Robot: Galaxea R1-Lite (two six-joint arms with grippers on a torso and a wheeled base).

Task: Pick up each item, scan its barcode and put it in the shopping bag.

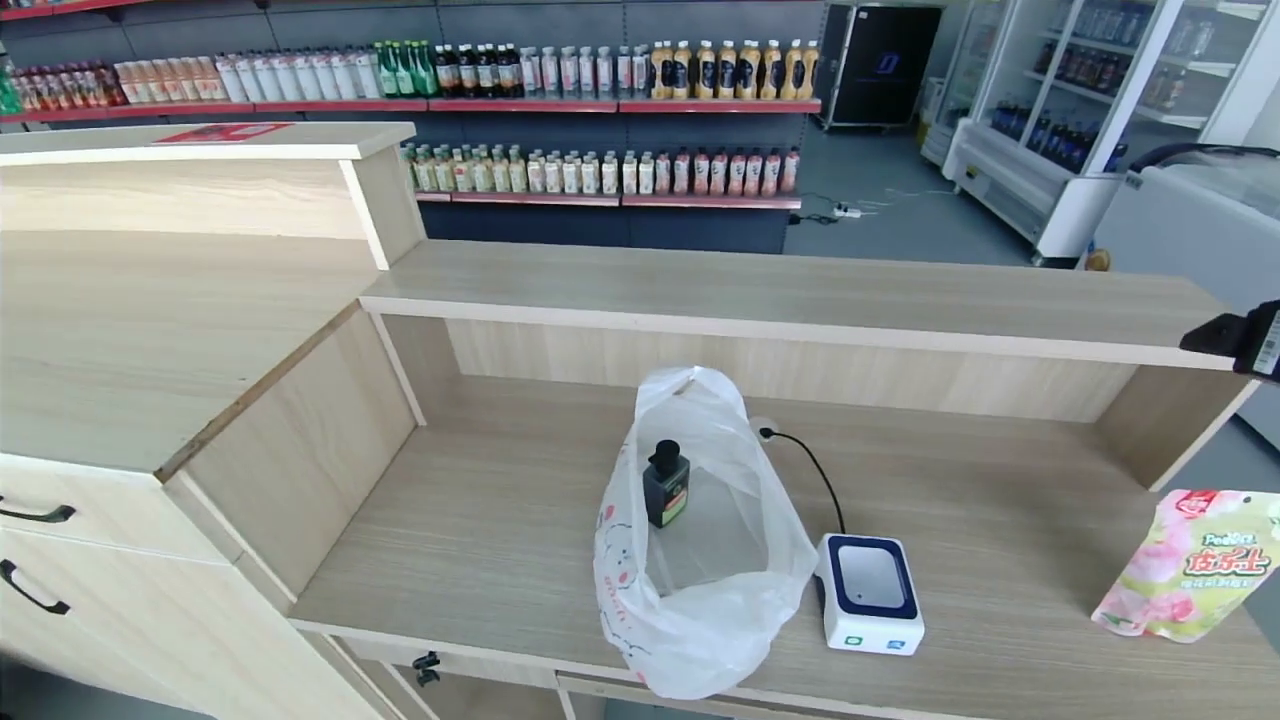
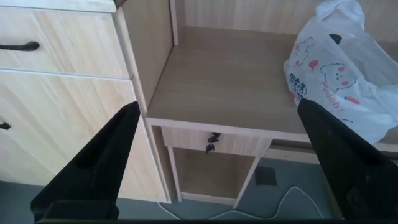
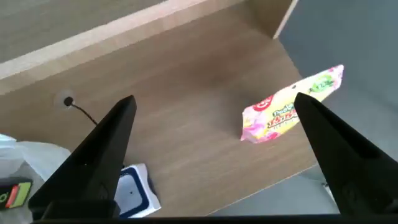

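Wooden counter (image 1: 500, 520) carries the shopping bag (image 1: 700, 610), with a dark bottle (image 1: 666, 485) upright inside and the scanner (image 1: 870, 592) just beside it. The snack pouch (image 1: 1190, 565) lies at the right end. I read the left gripper (image 2: 217, 106) and right gripper (image 3: 216, 98) jaws as wide and empty. The left wrist view adds the drawers (image 2: 56, 74).

Shopping bag (image 2: 336, 68): far side cut by frame edge, lower part hidden behind nearer finger (image 2: 348, 162) of left gripper (image 2: 217, 104).
Pouch (image 3: 280, 115): bit of lower edge hidden behind finger (image 3: 336, 149) of right gripper (image 3: 214, 98); in head view, cut by frame edge.
Scanner (image 3: 140, 190): partly hidden behind other finger, rest cut by frame edge.
Bottle (image 3: 13, 194): sliver outside that same finger, cut by frame edge; label too small to tell.
Scanner cable (image 1: 815, 475): partly hidden behind that same finger.
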